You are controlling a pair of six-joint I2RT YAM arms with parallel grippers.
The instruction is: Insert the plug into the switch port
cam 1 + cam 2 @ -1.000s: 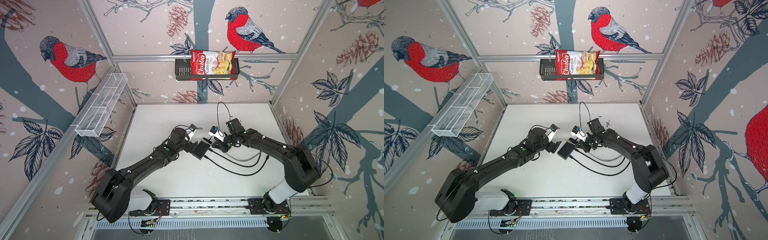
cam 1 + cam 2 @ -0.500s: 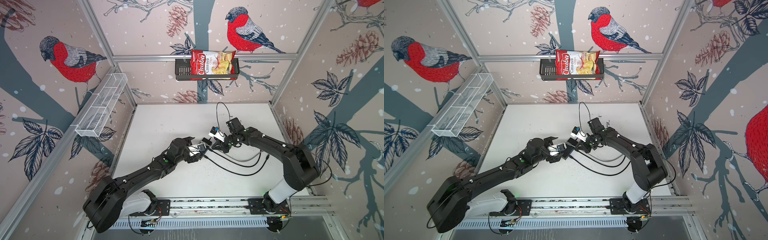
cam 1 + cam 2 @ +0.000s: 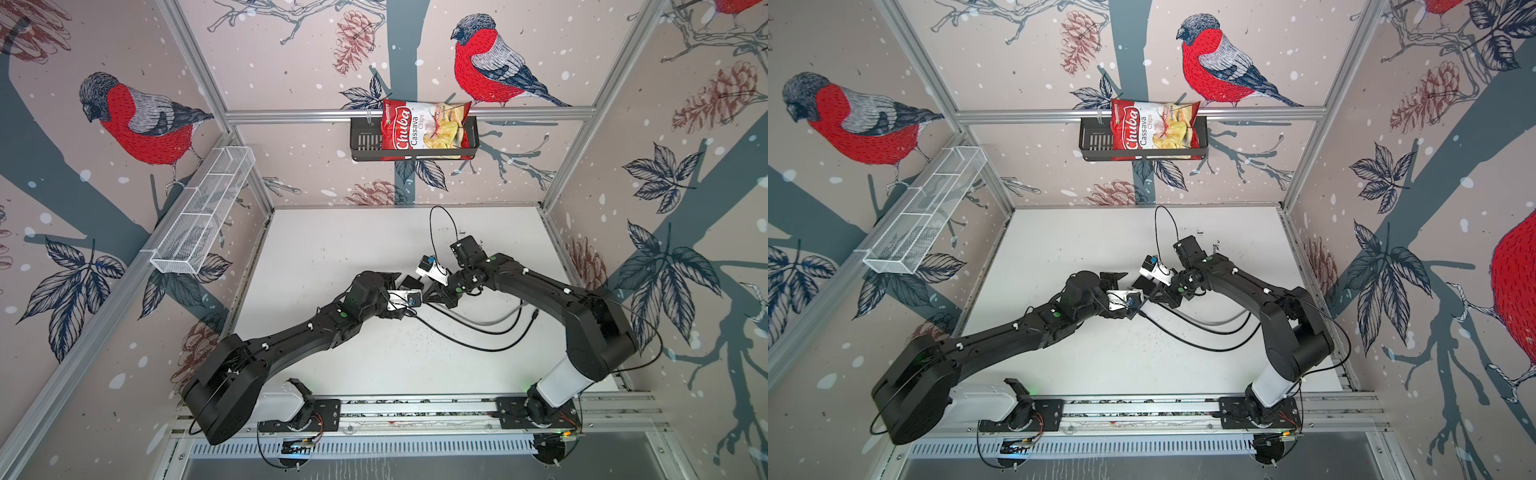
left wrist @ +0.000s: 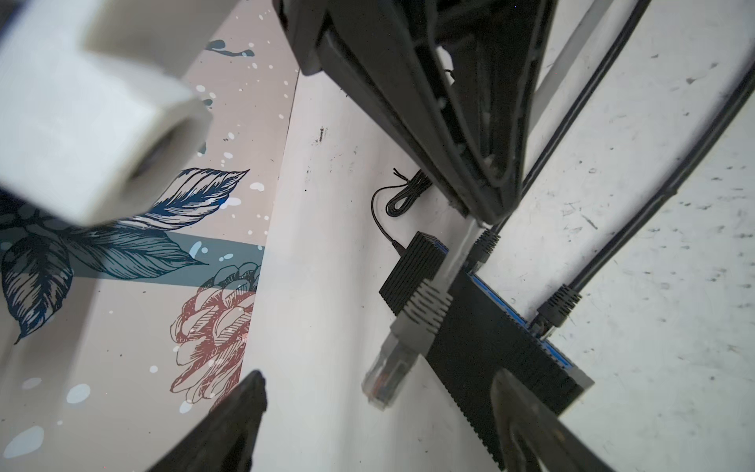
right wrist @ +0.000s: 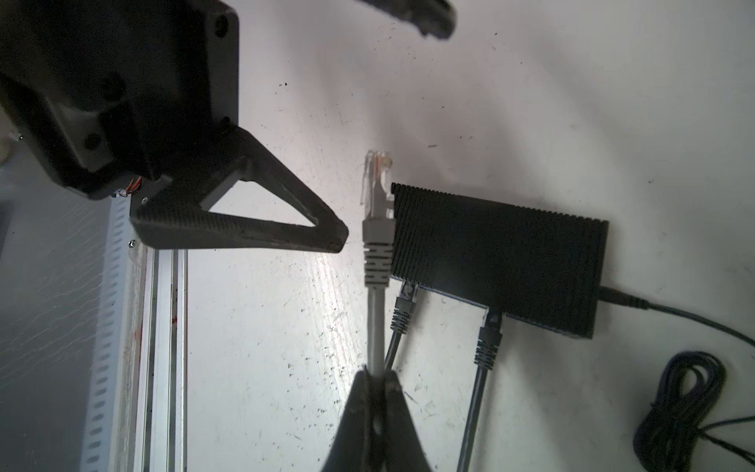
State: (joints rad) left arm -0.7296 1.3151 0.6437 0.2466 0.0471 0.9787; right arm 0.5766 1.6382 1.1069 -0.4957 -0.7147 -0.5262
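Observation:
In the right wrist view my right gripper [image 5: 376,380] is shut on a grey cable just behind its plug [image 5: 376,180], a clear connector with a grey boot. The plug is held in the air beside one short end of the switch [image 5: 498,253], a flat ribbed black box, and is in no socket. The switch port edge [image 5: 449,298] faces my right gripper and holds two black plugs. My left gripper [image 4: 379,374] is open, its fingers standing either side of the plug [image 4: 386,374] without touching it. In both top views the two grippers [image 3: 409,297] [image 3: 1154,297] meet mid-table.
Black cables [image 3: 478,332] loop across the white table toward the right arm. A coiled power cord [image 5: 686,408] lies beyond the switch's far end. On the back wall a basket holds a chips bag [image 3: 428,131], and a wire shelf [image 3: 199,216] hangs on the left wall.
My left arm has swung right, over the switch, until its open jaws straddle the plug, and the jaws have narrowed slightly. The right arm has held still with the cable.

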